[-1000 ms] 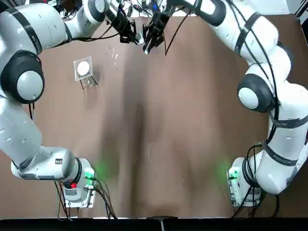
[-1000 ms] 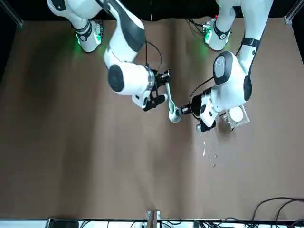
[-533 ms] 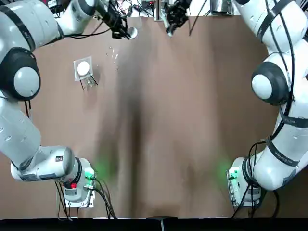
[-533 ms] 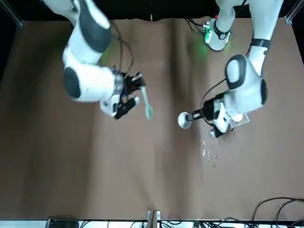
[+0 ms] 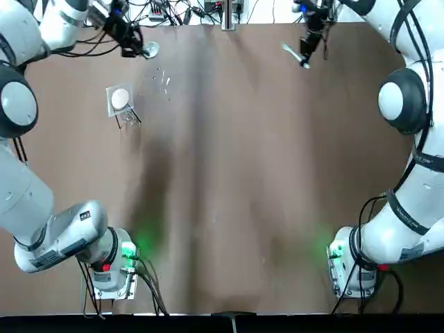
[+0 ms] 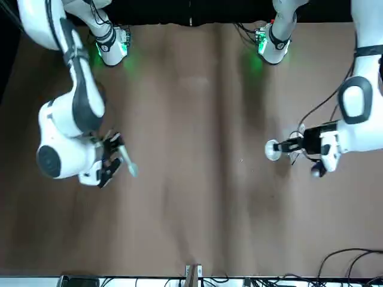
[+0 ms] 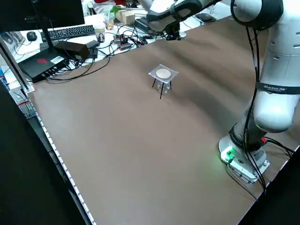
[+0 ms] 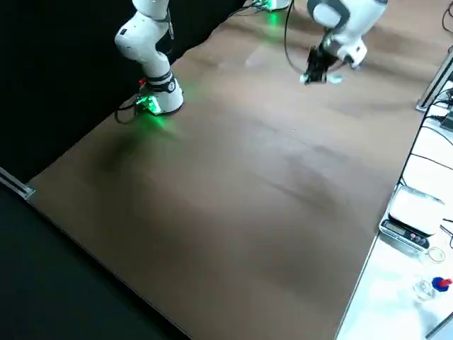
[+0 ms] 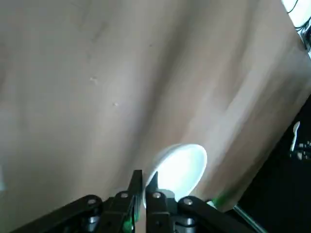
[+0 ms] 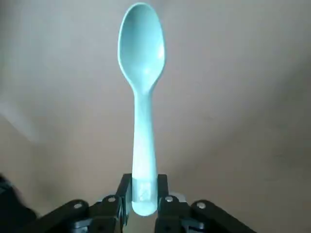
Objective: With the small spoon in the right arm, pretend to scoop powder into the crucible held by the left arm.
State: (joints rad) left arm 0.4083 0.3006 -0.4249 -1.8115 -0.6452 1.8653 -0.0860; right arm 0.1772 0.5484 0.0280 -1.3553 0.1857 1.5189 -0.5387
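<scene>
The right gripper (image 10: 144,191) is clamped on the butt end of the small spoon (image 10: 142,92), a pale blue-green plastic one. The handle runs straight out from between the jaws, along their own line, and the bowl sits at the far end with its hollow facing the wrist camera.

The left gripper (image 9: 144,183) has its jaws almost together, pinching the rim of the crucible (image 9: 179,164). This small white dish sticks out just past the fingertips, so nearly all of it lies beyond the jaws rather than between them. Which way its mouth faces cannot be told for certain.

Both grippers hang above the far edge of the table (image 5: 229,180), well apart from each other, the left over its own far corner and the right over the opposite one. In the overhead view the spoon's bowl points from the right jaws across toward the left arm's side, and in the front view the crucible reaches from the left jaws back toward the right arm. Each thing thus aims roughly at the other, with a wide stretch of bare table between them.

No scoop looks to be in hand while they are this far apart. A pretend scoop calls for closing that sideways gap, bowl end first, until the bowl stands over the crucible. A stand (image 5: 120,99) carrying a white disc sits on the table, nearer the left jaws and on the robot's side of them.
</scene>
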